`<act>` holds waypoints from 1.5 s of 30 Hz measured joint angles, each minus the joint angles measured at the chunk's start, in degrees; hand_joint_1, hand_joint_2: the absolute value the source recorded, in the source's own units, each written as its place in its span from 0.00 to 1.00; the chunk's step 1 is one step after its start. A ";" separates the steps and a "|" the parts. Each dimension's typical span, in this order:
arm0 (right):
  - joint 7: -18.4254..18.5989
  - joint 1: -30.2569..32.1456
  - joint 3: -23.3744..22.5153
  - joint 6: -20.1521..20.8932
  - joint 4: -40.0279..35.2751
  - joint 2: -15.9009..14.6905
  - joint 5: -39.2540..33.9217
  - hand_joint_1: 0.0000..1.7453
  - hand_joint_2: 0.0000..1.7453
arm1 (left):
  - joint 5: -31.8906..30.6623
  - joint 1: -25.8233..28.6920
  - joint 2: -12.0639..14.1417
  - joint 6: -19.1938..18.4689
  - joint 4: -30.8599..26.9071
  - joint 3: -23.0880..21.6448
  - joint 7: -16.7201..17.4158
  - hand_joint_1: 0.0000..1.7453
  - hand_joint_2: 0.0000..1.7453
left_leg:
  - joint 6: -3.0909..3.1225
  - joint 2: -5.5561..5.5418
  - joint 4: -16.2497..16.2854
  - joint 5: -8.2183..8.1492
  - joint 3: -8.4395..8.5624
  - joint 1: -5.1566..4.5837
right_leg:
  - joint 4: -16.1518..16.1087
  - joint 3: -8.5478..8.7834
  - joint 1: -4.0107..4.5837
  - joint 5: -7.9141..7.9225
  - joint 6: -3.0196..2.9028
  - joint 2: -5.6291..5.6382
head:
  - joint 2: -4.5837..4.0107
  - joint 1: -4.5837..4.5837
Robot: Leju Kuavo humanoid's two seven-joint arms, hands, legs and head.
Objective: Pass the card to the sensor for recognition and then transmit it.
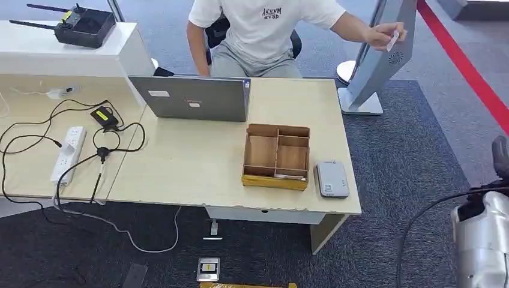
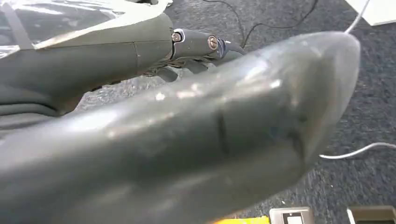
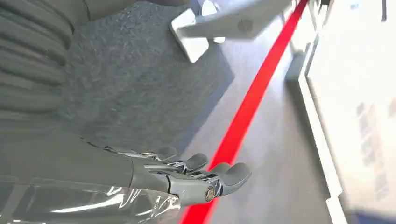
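A light wooden desk (image 1: 198,168) stood on dark grey carpet, with a red stripe (image 1: 462,63) crossing the paler floor beyond it. Near the desk's right edge sat a wooden tray (image 1: 277,157) with compartments, and just beside it, at the front right corner, a small grey reader (image 1: 332,179). A laptop (image 1: 192,98) stood open at the back edge, its lid turned toward the camera. On the lower left section lay a power strip (image 1: 67,153) and black cables (image 1: 36,129). A person (image 1: 264,30) sat behind the desk, one hand (image 1: 384,35) holding the card (image 1: 393,41) up against a slanted grey kiosk (image 1: 378,60) off the desk's back right corner. The right hand (image 3: 196,175) hung over carpet and the red stripe, fingers loosely curled and apart, grasping nothing. The left hand (image 2: 187,140) was mostly a blurred grey thumb close to the lens; its fingers were partly hidden, but it was released and holding nothing. The person's head was cut off by the frame.
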 joint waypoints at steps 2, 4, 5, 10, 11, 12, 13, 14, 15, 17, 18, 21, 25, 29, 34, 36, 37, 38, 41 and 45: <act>0.54 -0.05 3.26 0.70 -3.38 -0.33 7.03 0.00 1.00 | -0.61 0.01 0.00 0.20 0.02 -0.70 -0.57 0.00 0.00 | 0.00 0.00 0.00 0.00 0.00 0.00 | 0.00 0.00 0.00 0.00 0.00 0.00 | 0.00 0.00; 0.57 -0.08 5.51 2.03 -5.65 -0.98 13.96 0.00 1.00 | -1.49 0.00 0.00 0.42 0.02 -1.21 -0.96 0.00 0.00 | 0.00 -0.01 0.00 0.00 -0.01 0.00 | -0.01 -0.01 0.00 0.00 0.00 0.00 | 0.00 0.00; 0.52 -0.11 6.46 2.60 -6.69 -1.38 17.47 0.00 1.00 | -2.06 -0.04 0.00 0.50 0.02 -1.60 -1.12 0.00 0.00 | 0.00 -0.01 0.00 0.00 -0.01 0.00 | -0.01 -0.02 0.00 0.00 0.00 0.00 | 0.00 0.02; 0.19 -1.46 12.36 5.86 -11.27 -5.38 40.46 0.00 1.00 | -5.14 -1.64 0.04 0.28 0.00 -4.27 0.00 0.00 0.00 | 0.00 -0.04 0.01 0.00 -0.04 -0.02 | -0.02 -0.02 -0.03 0.00 0.01 -0.02 | 0.00 0.02; -0.13 -2.00 13.26 6.21 -11.82 -6.01 43.21 0.00 1.00 | -5.42 -2.03 0.04 0.20 0.00 -4.70 0.20 0.00 0.00 | 0.00 -0.04 0.01 0.00 -0.04 -0.02 | -0.02 -0.02 -0.03 0.01 0.02 -0.02 | 0.00 0.00; -0.40 -2.68 14.17 6.12 -12.10 -6.62 46.18 0.00 1.00 | -5.53 -2.41 0.04 0.13 0.00 -5.18 0.55 0.00 0.00 | 0.00 -0.05 0.01 0.00 -0.06 -0.02 | -0.01 -0.01 -0.03 0.04 0.05 -0.02 | 0.00 0.02; -0.92 -3.53 15.20 5.74 -12.06 -7.24 50.06 0.00 1.00 | -5.53 -2.67 0.04 0.11 0.00 -5.49 0.57 0.00 0.00 | 0.00 -0.05 0.01 0.00 -0.10 -0.02 | -0.01 -0.02 -0.03 0.05 0.05 -0.02 | 0.00 0.00; -1.66 -4.70 16.59 5.22 -11.86 -7.78 54.33 0.00 1.00 | -5.49 -2.91 0.04 0.07 0.00 -5.92 0.59 0.00 0.00 | 0.00 -0.03 0.01 0.00 -0.12 -0.02 | 0.00 -0.04 -0.03 0.06 0.03 -0.01 | 0.00 0.02; -2.60 -6.39 18.08 4.52 -11.30 -8.17 57.70 0.00 1.00 | -5.21 -3.13 0.04 0.04 0.00 -6.34 0.59 0.00 0.00 | 0.00 -0.01 0.00 0.00 -0.14 -0.02 | 0.00 -0.06 -0.03 0.09 0.00 0.00 | 0.00 0.00; -4.41 -10.23 20.63 2.93 -9.07 -8.28 61.42 0.00 1.00 | -4.63 -3.38 0.04 -0.02 -0.02 -6.78 0.39 0.00 0.00 | -0.01 0.00 0.00 0.01 -0.11 -0.01 | 0.01 -0.07 -0.02 0.09 -0.01 0.00 | 0.00 0.00; -4.98 -12.17 21.92 2.30 -7.65 -8.26 62.91 0.00 1.00 | -4.44 -3.43 0.02 -0.07 -0.09 -6.89 0.31 0.00 0.00 | -0.02 -0.01 0.00 0.06 -0.10 0.00 | 0.01 -0.08 -0.01 0.09 0.00 0.00 | 0.00 0.00; -5.62 -18.00 26.05 1.24 -2.49 -8.06 65.69 0.00 1.00 | -3.96 -3.36 0.04 -0.35 -0.11 -7.74 0.20 0.00 0.00 | 0.01 -0.09 0.00 0.13 -0.17 0.00 | 0.01 -0.14 -0.01 0.09 0.00 -0.04 | 0.00 0.00; -5.60 -23.81 30.54 0.92 4.24 -7.26 67.09 0.00 1.00 | -3.74 -3.37 0.09 -0.52 -0.15 -8.29 0.20 0.00 0.00 | 0.01 -0.10 0.00 0.13 -0.21 0.00 | 0.02 -0.17 0.01 0.09 0.00 -0.06 | 0.00 0.00; -5.49 -28.27 33.62 1.64 10.12 -6.19 67.28 0.00 1.00 | -3.43 -3.40 0.13 -0.48 -0.20 -8.81 0.20 0.00 0.00 | 0.01 -0.10 0.01 0.13 -0.26 0.00 | 0.02 -0.23 0.00 0.09 0.00 -0.06 | 0.00 0.00; -5.44 -31.55 36.29 2.56 15.38 -4.68 66.54 0.00 1.00 | -2.71 -3.25 0.13 -0.35 -0.20 -9.25 -0.02 0.00 0.00 | 0.01 -0.09 0.01 0.13 -0.30 0.00 | 0.02 -0.28 0.01 0.10 0.00 -0.06 | 0.00 0.00; -5.49 -32.37 37.14 2.67 16.92 -4.09 66.37 0.00 1.00 | -2.54 -3.15 0.13 -0.35 -0.20 -9.36 -0.20 0.00 0.00 | 0.01 -0.08 0.01 0.13 -0.30 0.00 | 0.02 -0.28 0.01 0.10 0.00 -0.06 | 0.00 0.02; -5.53 -32.81 37.47 2.77 17.76 -3.78 66.28 0.00 1.00 | -2.40 -3.03 0.13 -0.33 -0.20 -9.42 -0.26 0.00 0.00 | 0.01 -0.09 0.01 0.13 -0.30 0.00 | 0.02 -0.28 0.01 0.10 0.00 -0.06 | 0.00 0.02; -5.53 -33.09 37.86 2.97 18.56 -3.37 66.26 0.00 1.00 | -2.36 -2.91 0.13 -0.24 -0.20 -9.49 -0.33 0.00 0.00 | 0.01 -0.08 0.01 0.13 -0.29 0.00 | 0.02 -0.28 0.01 0.10 0.00 -0.06 | 0.00 0.00; -5.51 -33.40 38.69 3.39 19.74 -2.75 66.00 0.26 1.00 | -1.99 -2.64 0.15 -0.11 -0.20 -9.51 -0.57 0.00 0.00 | 0.01 -0.08 0.01 0.13 -0.29 0.00 | 0.02 -0.29 0.02 0.10 0.00 -0.06 | 0.00 0.00; -5.44 -33.91 39.22 4.22 21.39 -2.01 65.14 1.00 1.00 | -1.64 -2.29 0.15 0.02 -0.20 -9.53 -0.63 0.00 0.00 | 0.01 -0.08 0.01 0.13 -0.29 0.00 | 0.02 -0.29 0.02 0.10 0.00 -0.06 | 0.00 0.02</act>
